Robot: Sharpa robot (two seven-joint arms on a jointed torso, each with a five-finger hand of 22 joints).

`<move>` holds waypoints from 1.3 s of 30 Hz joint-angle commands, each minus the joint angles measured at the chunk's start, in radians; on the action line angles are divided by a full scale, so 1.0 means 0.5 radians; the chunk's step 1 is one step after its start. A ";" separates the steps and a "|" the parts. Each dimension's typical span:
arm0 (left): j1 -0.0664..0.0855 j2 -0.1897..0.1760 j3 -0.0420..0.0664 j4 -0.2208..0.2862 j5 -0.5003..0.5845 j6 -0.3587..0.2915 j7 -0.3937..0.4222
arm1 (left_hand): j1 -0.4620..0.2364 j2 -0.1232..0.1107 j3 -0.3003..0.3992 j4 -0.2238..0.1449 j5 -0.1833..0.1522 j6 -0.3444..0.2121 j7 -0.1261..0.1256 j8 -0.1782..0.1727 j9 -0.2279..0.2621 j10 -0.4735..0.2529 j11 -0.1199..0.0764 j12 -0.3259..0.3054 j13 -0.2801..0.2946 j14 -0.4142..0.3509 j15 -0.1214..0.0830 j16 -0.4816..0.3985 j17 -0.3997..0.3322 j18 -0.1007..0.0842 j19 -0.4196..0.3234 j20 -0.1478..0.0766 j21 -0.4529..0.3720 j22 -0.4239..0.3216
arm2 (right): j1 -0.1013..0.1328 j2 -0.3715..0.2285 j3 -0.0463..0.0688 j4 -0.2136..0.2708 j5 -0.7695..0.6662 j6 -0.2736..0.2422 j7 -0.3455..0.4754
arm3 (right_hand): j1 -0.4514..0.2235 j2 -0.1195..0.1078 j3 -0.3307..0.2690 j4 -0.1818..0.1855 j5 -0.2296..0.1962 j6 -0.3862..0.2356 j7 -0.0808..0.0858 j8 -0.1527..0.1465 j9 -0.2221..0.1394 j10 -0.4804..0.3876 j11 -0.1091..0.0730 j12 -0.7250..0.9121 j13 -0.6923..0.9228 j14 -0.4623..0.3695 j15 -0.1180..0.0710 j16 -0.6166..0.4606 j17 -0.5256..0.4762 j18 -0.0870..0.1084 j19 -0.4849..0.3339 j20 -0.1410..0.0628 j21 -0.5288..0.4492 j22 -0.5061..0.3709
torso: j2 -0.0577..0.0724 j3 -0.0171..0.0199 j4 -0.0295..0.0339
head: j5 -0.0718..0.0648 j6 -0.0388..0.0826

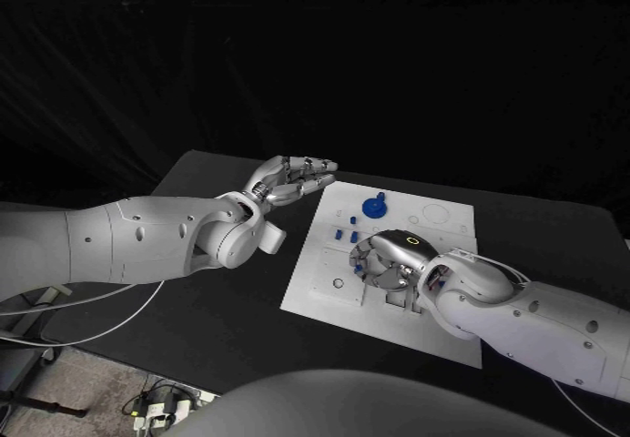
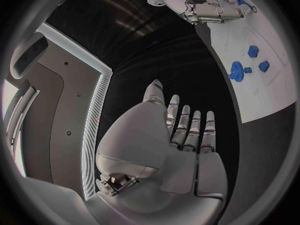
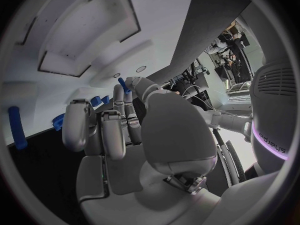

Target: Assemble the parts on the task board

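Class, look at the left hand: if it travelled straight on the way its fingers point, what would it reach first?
Probably the task board. The left hand, open above the black table, points its fingers toward the board's far end, near the blue gear. Height is unclear, so it may pass above the board rather than touch it.

- A matte black table (image 1: 210,300) spans the middle of the head view, from the left centre to the right edge.
- A flat white rectangular task board (image 1: 329,300) lies directly on it — centre of the frame, turned slightly askew.
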 commanded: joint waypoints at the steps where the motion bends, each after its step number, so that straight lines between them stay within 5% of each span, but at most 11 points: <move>1: -0.005 0.006 0.001 0.000 -0.011 0.040 0.008 | 0.019 0.004 0.010 -0.003 0.008 -0.007 0.014 0.002 0.000 -0.007 0.007 0.007 -0.002 0.004 0.004 0.013 0.001 0.036 -0.004 0.017 0.003 -0.003 | -0.004 0.004 0.001 -0.002 -0.007 -0.003 0.017 | -0.009 0.002 0.013 -0.001 0.003 -0.001 0.008 -0.011 -0.003 0.017 -0.003 -0.008 -0.003 0.038 0.010 -0.003 0.206 0.012 0.005 0.011 0.000 0.347 | 0.000 -0.0003 -0.001 | 0.000 0.000; 39: -0.017 0.011 0.001 -0.003 -0.012 0.070 -0.018 | 0.053 0.009 0.014 -0.004 0.021 -0.010 0.023 0.003 0.001 -0.013 0.018 0.013 -0.001 0.035 0.036 0.054 0.006 0.038 0.021 0.044 0.010 0.008 | -0.029 0.012 0.001 -0.036 -0.054 0.010 0.002 | -0.005 0.005 0.022 -0.006 0.005 0.002 0.009 -0.021 -0.006 0.015 0.000 -0.020 -0.016 0.032 0.013 -0.007 0.196 0.015 -0.003 0.015 -0.008 0.344 | 0.000 0.0000 -0.001 | 0.016 0.000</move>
